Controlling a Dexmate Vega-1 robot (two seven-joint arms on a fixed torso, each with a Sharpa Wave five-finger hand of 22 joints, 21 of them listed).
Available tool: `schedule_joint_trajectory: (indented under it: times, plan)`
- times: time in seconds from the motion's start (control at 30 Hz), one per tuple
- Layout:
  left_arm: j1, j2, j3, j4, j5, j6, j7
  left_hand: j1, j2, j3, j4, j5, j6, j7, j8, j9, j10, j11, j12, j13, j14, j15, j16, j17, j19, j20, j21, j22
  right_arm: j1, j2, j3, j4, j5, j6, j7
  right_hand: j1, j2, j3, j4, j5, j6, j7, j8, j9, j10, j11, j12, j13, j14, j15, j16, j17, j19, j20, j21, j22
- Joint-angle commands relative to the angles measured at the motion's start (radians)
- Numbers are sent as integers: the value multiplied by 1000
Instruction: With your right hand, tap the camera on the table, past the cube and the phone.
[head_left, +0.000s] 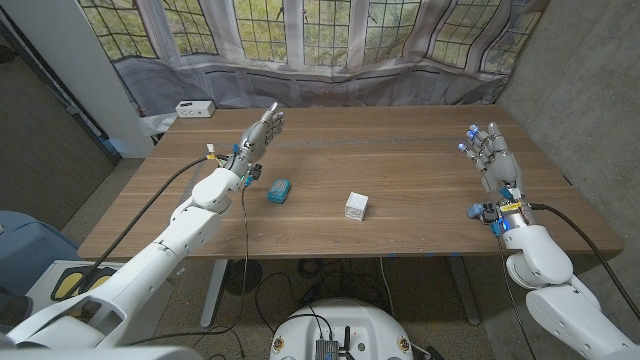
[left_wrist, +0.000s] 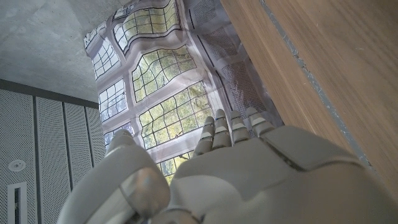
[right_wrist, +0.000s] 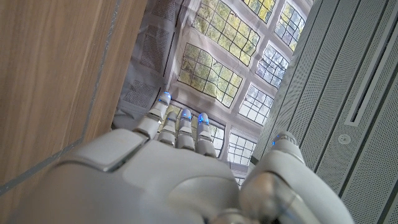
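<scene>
I stand in what looks like a lab or studio: a wooden table (head_left: 400, 170), a printed leaded-window backdrop (head_left: 330, 35), perforated wall panels (right_wrist: 348, 93), floor cables (head_left: 290, 285).

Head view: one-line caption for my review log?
Both hands, left and right, raised and empty over the table, flanking a teal object and white cube.

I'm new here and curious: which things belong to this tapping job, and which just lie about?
Job: right robot hand; white boxy device, likely the camera; white cube; teal flat block, likely the phone.
Idle: left robot hand; window-print backdrop cloth.
</scene>
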Motion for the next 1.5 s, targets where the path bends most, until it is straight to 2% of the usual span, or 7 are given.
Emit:
schedule_joint_trajectory:
  times: [0.03,0.3,0.77,1.5]
  plan:
    - [0,1,7,-16,12,9,6,12,2,3,-3,-2,12,12,-2,3,6,1,-3,4,1,-3,-1,2,5,-1,-6,5,-80,15,61,-26,-5,21,13,2,1,-2,-5,-3,11,1,0,4,9,-1,1,3,6,-1,2,3,11,-3,2,3]
    - [-8,-3,20,-19,15,18,-5,12,2,3,-3,-2,13,12,-3,3,8,1,-5,4,2,-2,-1,2,4,-1,-7,5,-132,29,100,-40,-7,30,28,3,1,-2,-6,-3,10,1,-1,4,10,-1,0,3,8,-2,1,3,15,-3,2,3]
    - [-6,-4,22,-27,17,18,-6,12,2,2,-5,-2,15,11,-4,3,7,3,-8,4,2,0,-2,2,3,-1,-9,5,-215,86,149,-78,-44,58,24,3,1,-2,-6,-3,12,1,-2,4,14,1,0,3,13,-2,2,3,17,-2,2,3]
    - [-27,-16,39,-15,30,18,-14,12,3,2,-6,-3,19,10,-5,4,12,2,-10,5,5,0,-3,2,3,-1,-10,5,-319,162,204,-131,-73,68,30,3,1,-3,-7,-2,14,-1,-4,5,20,0,-2,3,20,-3,2,3,22,1,1,3]
